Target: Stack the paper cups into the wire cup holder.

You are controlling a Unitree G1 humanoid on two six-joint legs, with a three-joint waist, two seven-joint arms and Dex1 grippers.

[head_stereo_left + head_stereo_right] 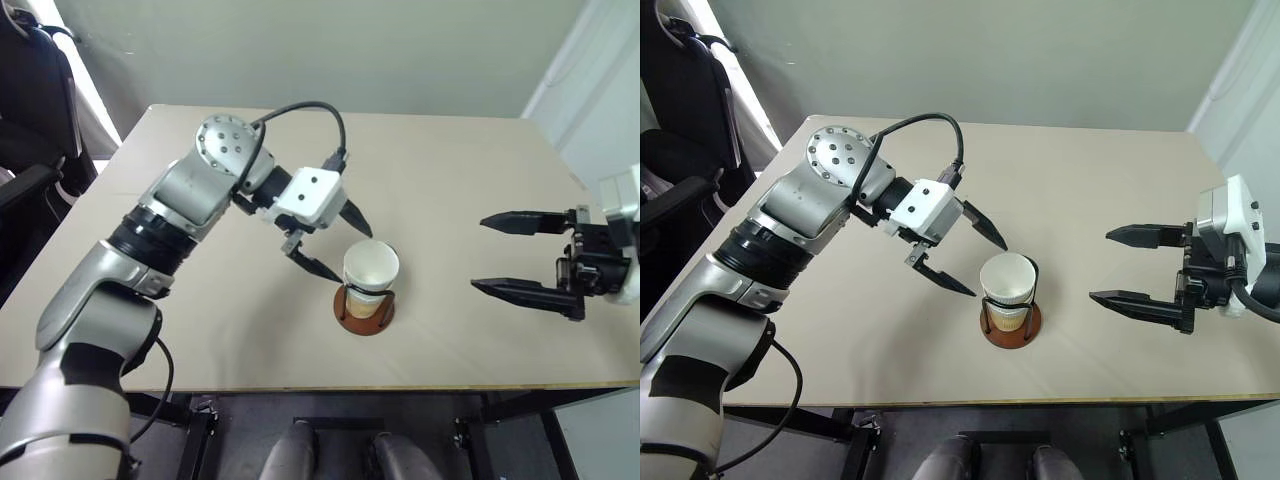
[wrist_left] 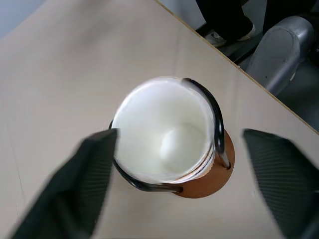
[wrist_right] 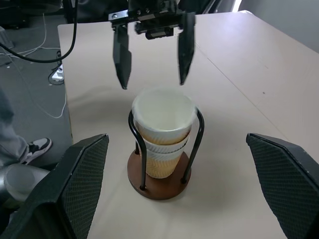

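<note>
Both claws released, cups nested in the holder near the table's near edge.

The left gripper (image 1: 330, 242) hangs with its two black fingers spread wide, just left of and slightly above the top cup, gripping nothing; one fingertip (image 1: 327, 270) sits close beside the cup's rim without touching it. The paper cups (image 3: 163, 134) stand upright, nested one inside another, tan outside and white inside, within the black loops of the wire cup holder (image 3: 159, 183), whose round reddish-brown base rests on the beige table (image 1: 450, 180). Well off to the right, the right gripper (image 1: 512, 255) is also spread apart and empty, its fingers pointing left toward the cups.
</note>
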